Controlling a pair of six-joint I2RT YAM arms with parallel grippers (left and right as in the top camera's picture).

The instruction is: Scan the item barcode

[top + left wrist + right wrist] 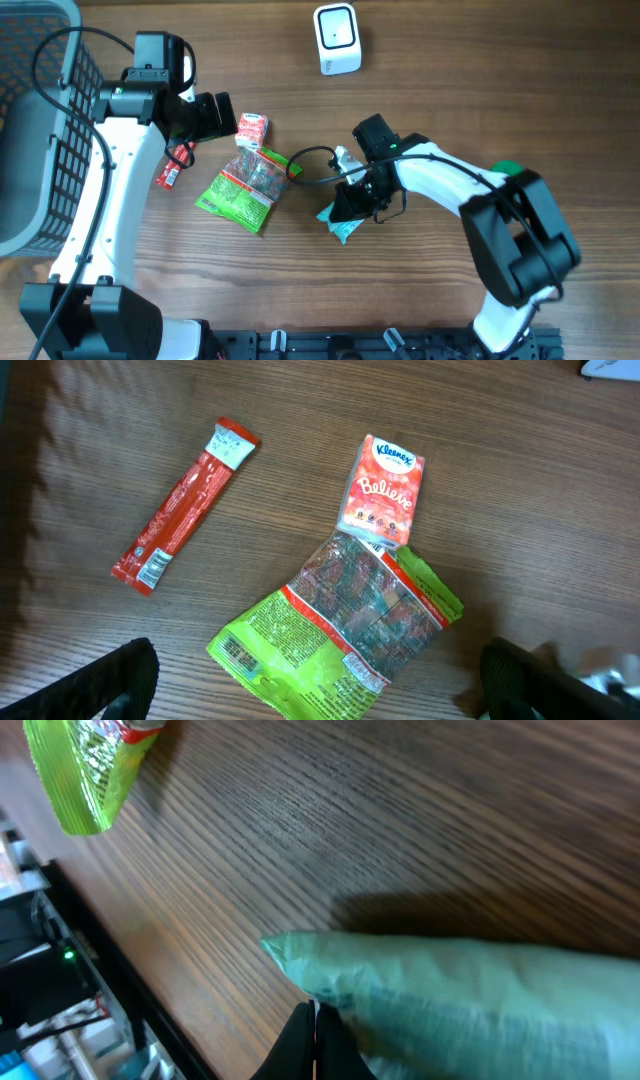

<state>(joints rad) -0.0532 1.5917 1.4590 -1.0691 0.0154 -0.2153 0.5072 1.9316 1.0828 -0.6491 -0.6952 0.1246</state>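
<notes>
- The wooden counter (450, 90) carries everything. The pale teal pouch (340, 228), the item being handled, sits just off its centre toward 5 o'clock. I cannot tell whether it rests on the wood or is barely raised.
- The grey basket (30, 150) fills the 9 o'clock edge, well apart from the pouch and no hazard to this move.
- The right end effector (352, 205) is fully closed, and its fingertips (312, 1038) pinch only a thin sliver of film at the pouch's corner. With so shallow a hold, the pouch could slip free or swing when carried.
- The left end effector (222, 117) hangs wide open and empty, at 10 o'clock from the pouch, above the other goods.
- The green snack bag (245, 188) lies near the pouch at 9 o'clock, so a low sweep that way could drag it.
- The white scanner (337, 38) stands at 12 o'clock from the pouch, well apart. No barcode shows on the pouch, so it may reach the scanner wrong face forward, or droop and fold over its code.
- The tissue pack (251, 130) touches the bag's 12 o'clock edge. The red stick packet (172, 170) lies at the bag's 9 o'clock. Both seem clear of the likely path.
</notes>
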